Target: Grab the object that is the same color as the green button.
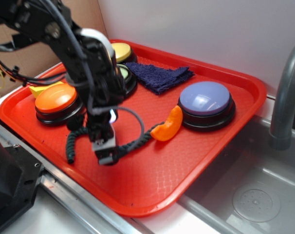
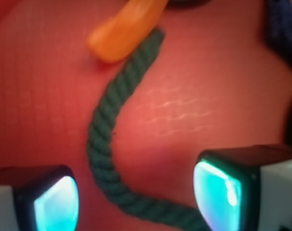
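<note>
The gripper [image 2: 136, 192] is low over the green rope [image 2: 105, 139] with jaws spread, so closing and lifting are left.

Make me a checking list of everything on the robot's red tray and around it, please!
Surface: red tray, resting beside a metal sink.
Job's things: green rope lies wavy on the tray, one end by the orange crescent; green button mostly hidden behind the arm.
Clutter: orange button, yellow button, purple button, blue cloth, a yellow piece behind the orange button.
Grippers: pincer open, low over the rope, fingers either side of it, not closed on it.
Cables: black wires along the arm.
Surroundings: grey faucet, white wall.
</note>
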You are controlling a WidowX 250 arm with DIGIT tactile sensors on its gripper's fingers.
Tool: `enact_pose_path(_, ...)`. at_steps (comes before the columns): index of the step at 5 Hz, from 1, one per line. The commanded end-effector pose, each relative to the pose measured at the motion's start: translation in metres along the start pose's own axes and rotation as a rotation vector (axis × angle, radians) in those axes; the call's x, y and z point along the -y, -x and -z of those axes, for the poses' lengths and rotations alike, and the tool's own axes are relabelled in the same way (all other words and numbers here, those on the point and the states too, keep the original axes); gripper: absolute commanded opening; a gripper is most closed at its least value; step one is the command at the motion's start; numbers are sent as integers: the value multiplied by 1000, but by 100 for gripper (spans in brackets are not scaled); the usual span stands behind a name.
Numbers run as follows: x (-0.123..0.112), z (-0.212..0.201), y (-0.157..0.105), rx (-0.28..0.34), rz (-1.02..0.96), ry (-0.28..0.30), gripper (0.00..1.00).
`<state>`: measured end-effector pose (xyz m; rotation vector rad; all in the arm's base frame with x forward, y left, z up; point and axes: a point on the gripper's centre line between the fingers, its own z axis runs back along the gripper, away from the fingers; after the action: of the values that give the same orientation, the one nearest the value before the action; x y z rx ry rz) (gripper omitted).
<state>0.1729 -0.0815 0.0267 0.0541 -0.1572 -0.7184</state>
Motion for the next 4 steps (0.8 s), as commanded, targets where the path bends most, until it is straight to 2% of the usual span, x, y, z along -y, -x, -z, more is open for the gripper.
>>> enact_pose_path(1, 8, 10, -6, 6, 60, 33, 100)
enact_pose_path(2, 9, 16, -6, -1, 44, 30, 58)
enact_pose_path(3, 7, 20, -4, -10, 25, 35, 0)
enact_pose_path(4, 6, 22, -2, -9, 18, 28, 0)
